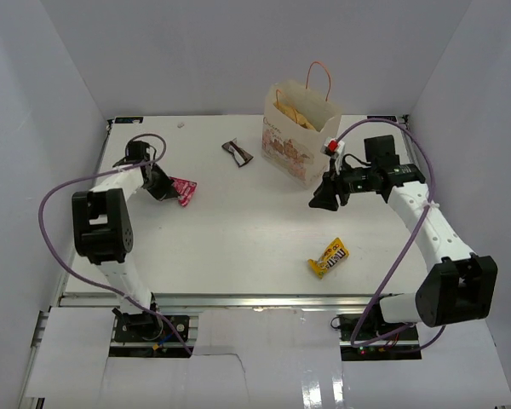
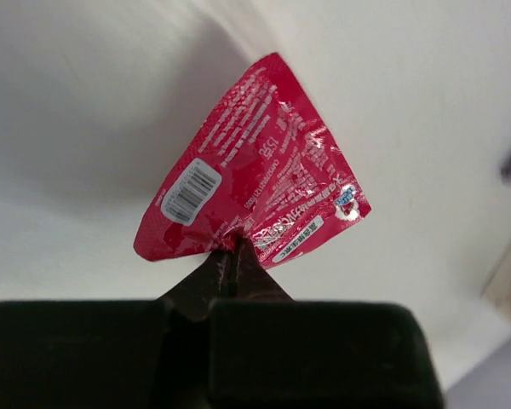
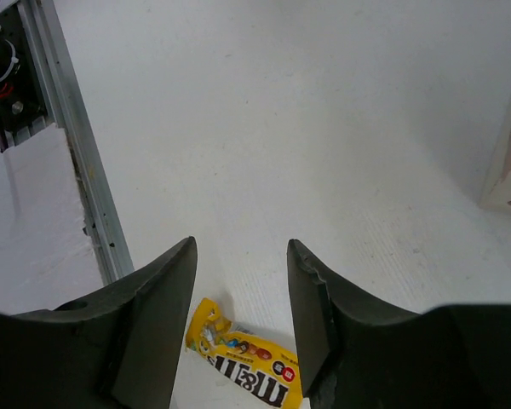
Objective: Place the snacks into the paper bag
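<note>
The cream paper bag [image 1: 297, 129] with red cord handles stands at the back right, a tan-yellow chip bag [image 1: 295, 113] sticking out of its top. My left gripper [image 1: 166, 188] is shut on the edge of a pink packet [image 1: 184, 191] at the table's left; in the left wrist view the gripper [image 2: 232, 244] pinches the pink packet [image 2: 251, 175]. My right gripper [image 1: 322, 201] is open and empty, in front of the bag. A yellow M&M's pouch [image 1: 329, 257] lies near the front; it shows between the open fingers in the right wrist view [image 3: 245, 358]. A dark brown wrapper [image 1: 238, 152] lies left of the bag.
The bag's side shows at the right edge of the right wrist view [image 3: 509, 162]. A metal rail [image 1: 238, 300] runs along the table's front edge. White walls enclose the table on three sides.
</note>
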Robot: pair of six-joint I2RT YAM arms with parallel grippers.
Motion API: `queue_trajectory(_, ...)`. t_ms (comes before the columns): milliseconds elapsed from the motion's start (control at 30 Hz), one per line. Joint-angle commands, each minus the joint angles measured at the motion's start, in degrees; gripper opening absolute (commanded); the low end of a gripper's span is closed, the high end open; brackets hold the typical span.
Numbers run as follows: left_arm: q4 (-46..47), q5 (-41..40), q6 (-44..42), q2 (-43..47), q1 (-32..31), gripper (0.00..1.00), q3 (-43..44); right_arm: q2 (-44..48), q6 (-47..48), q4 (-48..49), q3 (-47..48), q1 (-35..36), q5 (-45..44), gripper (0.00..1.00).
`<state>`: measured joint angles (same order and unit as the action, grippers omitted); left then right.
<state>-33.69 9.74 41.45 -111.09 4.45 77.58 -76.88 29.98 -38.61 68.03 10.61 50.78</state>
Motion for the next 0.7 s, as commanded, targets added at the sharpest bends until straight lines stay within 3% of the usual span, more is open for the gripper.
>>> queue_trajectory(0,14.5,18.8,-12.5,14.5,-1.3,0.00,-13.1,-1.1,-7.6,4.2,-0.1,3.4,-3.8,0.53)
queue_trajectory(133,28.0,30.7,-13.4,27.6,-3.5,0.00,-27.2,-3.5,-18.3,9.2,-0.2,9.3,-6.8,0.55)
queue_trajectory(200,32.8,34.2,-12.4,32.0,-7.8,0.00,-33.3,-6.2,-28.8,14.5,-1.0,12.8,-8.3,0.59)
queue_trajectory(267,35.4,34.3,-10.4,34.3,-12.9,0.00,-36.9,-8.1,-38.2,17.2,-1.1,15.3,-8.5,0.63)
queue_trajectory(400,39.8,31.3,-5.3,37.6,-21.2,0.00,-41.1,-12.7,-44.1,20.2,1.3,18.9,-6.5,0.72)
queue_trajectory(667,41.9,23.5,-0.7,41.1,-32.1,0.00,-42.7,-15.0,-45.4,22.3,-0.5,24.6,-8.3,0.73)
